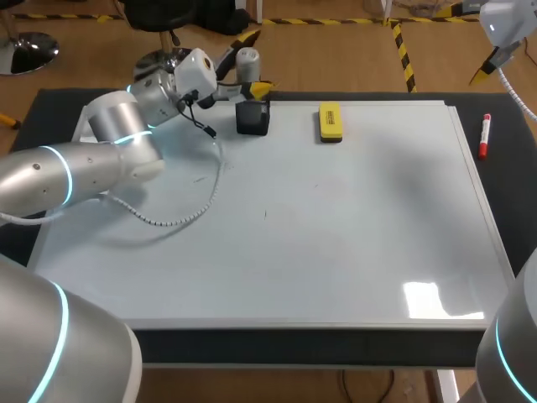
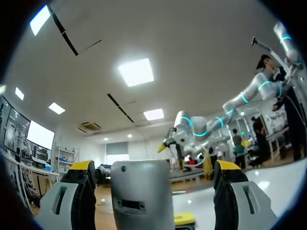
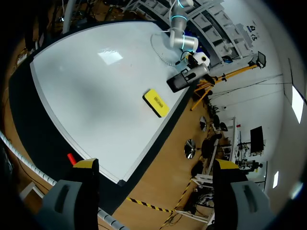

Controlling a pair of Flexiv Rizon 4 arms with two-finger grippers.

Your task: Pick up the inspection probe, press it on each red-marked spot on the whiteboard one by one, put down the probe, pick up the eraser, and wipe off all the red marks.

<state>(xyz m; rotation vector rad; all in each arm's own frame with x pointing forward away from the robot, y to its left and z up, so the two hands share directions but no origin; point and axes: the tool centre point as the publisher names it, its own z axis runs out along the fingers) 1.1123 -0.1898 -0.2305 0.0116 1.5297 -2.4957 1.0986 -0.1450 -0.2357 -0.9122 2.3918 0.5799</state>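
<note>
Our left arm (image 1: pixel 101 151) comes in from the left edge of the head view. At the upper left of that view the left gripper (image 1: pixel 245 87) stands around the probe (image 1: pixel 247 60). The probe is upright at the far edge of the whiteboard (image 1: pixel 336 235), with its black base (image 1: pixel 252 118) on the board and its grey handle (image 2: pixel 142 191) above. In the left wrist view we see the handle between the fingers (image 2: pixel 79 196) with a gap on either side, so the fingers are parted and not gripping it.

The yellow eraser (image 1: pixel 330 122) lies flat on the board just right of the probe, in the upper middle of the head view. A red marker (image 1: pixel 484 136) lies on the dark table (image 1: pixel 50 109) beside the board's right edge.

Our right gripper (image 3: pixel 156 165) hangs high in the upper right corner of the head view. Its fingers are spread wide and it is well apart from the probe and eraser.
</note>
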